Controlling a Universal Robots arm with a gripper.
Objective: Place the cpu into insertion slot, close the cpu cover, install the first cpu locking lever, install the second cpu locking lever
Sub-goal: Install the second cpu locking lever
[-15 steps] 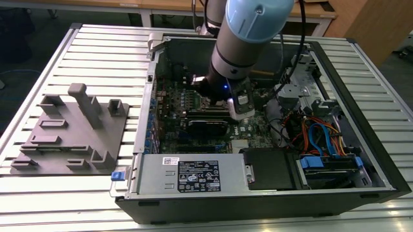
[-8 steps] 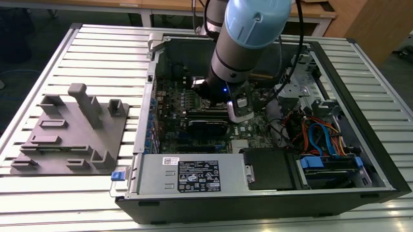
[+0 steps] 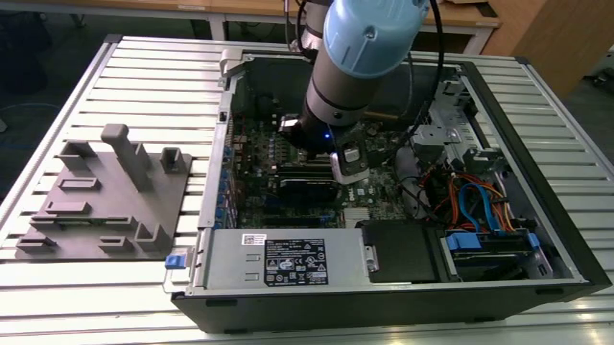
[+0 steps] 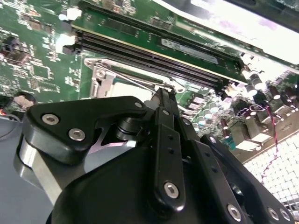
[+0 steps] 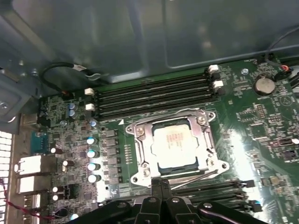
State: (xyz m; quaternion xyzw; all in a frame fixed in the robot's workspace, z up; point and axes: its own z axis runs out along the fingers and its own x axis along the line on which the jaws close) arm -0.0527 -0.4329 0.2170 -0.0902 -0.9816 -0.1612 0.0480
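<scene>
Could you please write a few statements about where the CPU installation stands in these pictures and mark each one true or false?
1. The square silver-tan metal cpu sits in the socket on the green circuit board. True.
2. The thin metal square-framed cpu cover stands raised open. False: it lies closed around the chip.
3. The black pincer hangs beside the socket's edge, at a thin wire lever. True.
4. The pincer carries the chip. False: the chip lies in the socket.
5. The open black computer case rests on a wooden floor. False: on a slatted metal table.
</scene>
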